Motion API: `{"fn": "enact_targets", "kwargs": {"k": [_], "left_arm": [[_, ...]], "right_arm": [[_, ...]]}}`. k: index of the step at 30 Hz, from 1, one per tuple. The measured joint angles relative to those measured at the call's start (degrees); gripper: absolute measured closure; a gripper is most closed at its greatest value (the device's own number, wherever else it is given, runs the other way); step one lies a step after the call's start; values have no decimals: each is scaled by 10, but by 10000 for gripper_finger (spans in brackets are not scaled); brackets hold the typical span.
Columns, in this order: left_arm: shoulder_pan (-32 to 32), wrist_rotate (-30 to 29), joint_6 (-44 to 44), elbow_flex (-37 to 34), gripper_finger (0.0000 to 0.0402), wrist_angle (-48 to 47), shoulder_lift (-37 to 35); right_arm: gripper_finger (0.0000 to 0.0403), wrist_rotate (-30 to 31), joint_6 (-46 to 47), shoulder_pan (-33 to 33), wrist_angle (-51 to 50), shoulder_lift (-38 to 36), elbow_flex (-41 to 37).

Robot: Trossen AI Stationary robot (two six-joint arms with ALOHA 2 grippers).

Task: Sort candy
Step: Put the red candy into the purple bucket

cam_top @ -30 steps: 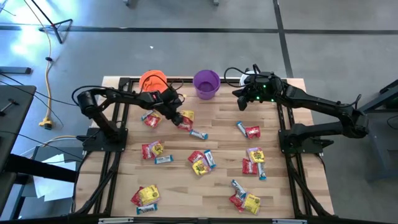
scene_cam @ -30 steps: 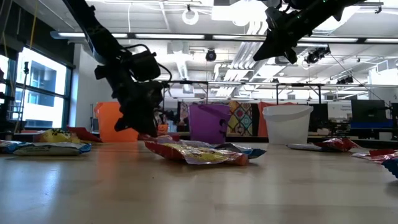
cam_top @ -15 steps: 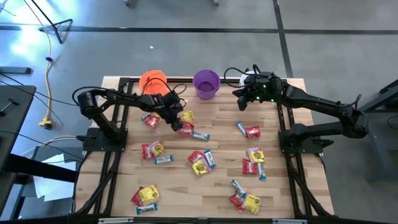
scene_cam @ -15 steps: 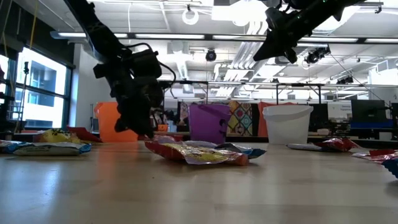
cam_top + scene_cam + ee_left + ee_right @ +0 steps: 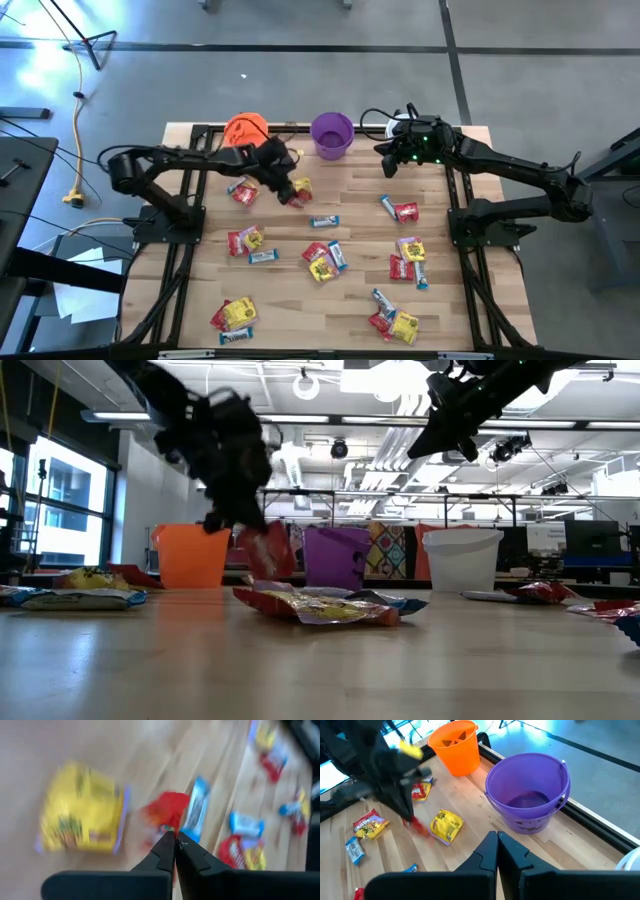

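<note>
My left gripper (image 5: 283, 187) is clamped on a red candy (image 5: 262, 550) that dangles clear of the table near the orange cup (image 5: 244, 130), so I should carry it level over that cup's rim before letting go, while my right gripper (image 5: 387, 166) waits closed by the purple cup (image 5: 332, 134).

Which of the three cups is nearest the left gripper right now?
The orange cup. The left gripper is closest to it; the purple cup and white cup stand farther right.
</note>
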Motion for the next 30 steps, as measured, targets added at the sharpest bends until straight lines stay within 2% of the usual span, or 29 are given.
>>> {"fn": "enact_targets", "kwargs": {"k": [6,10,21,30], "left_arm": [[1,-75,16,91,401,-48,-39],[11,-92,49,162,401,-71,-29],[82,-97,133,306,401,-77,72],[114,-78,177,362,401,-76,178]], "right_arm": [[403,0,1,0,0,0,0],[403,0,0,0,0,0,0],[403,0,0,0,0,0,0],[403,0,0,0,0,0,0]]}}
